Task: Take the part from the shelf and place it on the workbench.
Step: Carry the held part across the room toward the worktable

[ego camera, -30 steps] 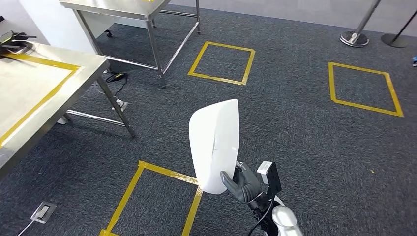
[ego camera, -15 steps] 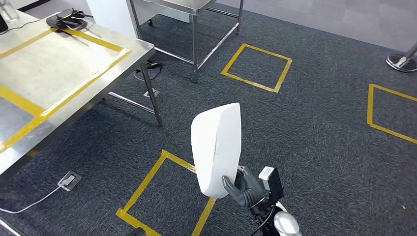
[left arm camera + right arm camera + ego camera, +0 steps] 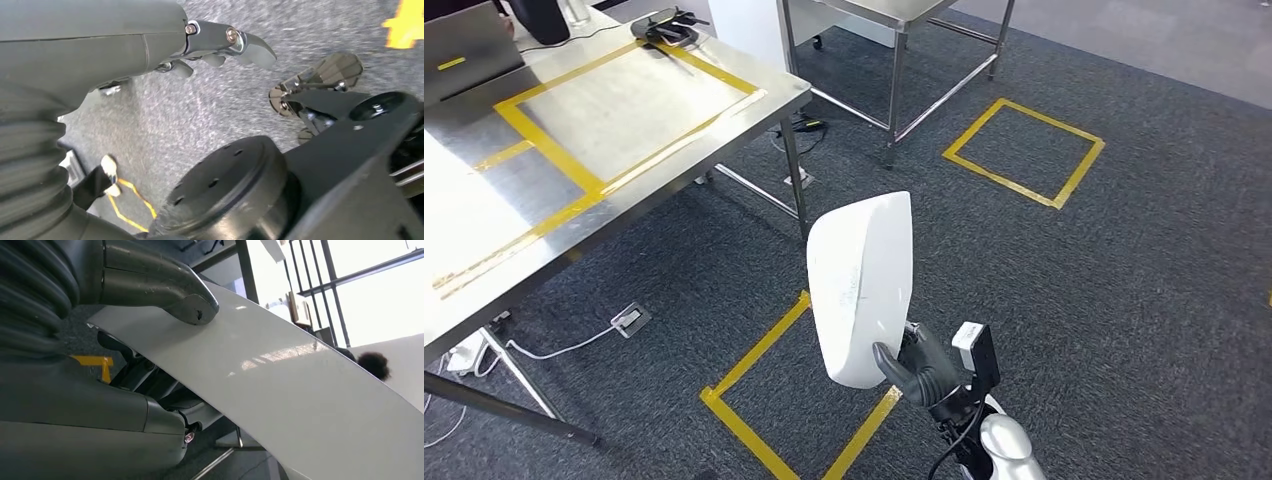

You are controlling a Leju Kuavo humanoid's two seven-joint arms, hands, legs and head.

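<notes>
My right hand (image 3: 921, 372) grips the lower end of a smooth white curved part (image 3: 861, 285) and holds it upright in front of me over the carpet. In the right wrist view the thumb (image 3: 165, 282) presses on the white part (image 3: 300, 400) and darker fingers sit under it. The steel workbench (image 3: 484, 210), marked with yellow tape lines, stands to my left, apart from the part. My left hand (image 3: 150, 45) hangs by my side over the grey carpet, its fingers (image 3: 235, 42) stretched out with nothing in them.
A second steel table (image 3: 894, 15) stands farther back. Yellow tape squares (image 3: 1022, 152) mark the carpet, one right under the part (image 3: 769, 395). A floor socket (image 3: 628, 320) with a white cable lies beside the workbench leg. A dark device (image 3: 669, 25) rests on the workbench's far corner.
The whole view has swung left, so the workbench now takes up more of the left side. My right hand keeps the same hold on the white part.
</notes>
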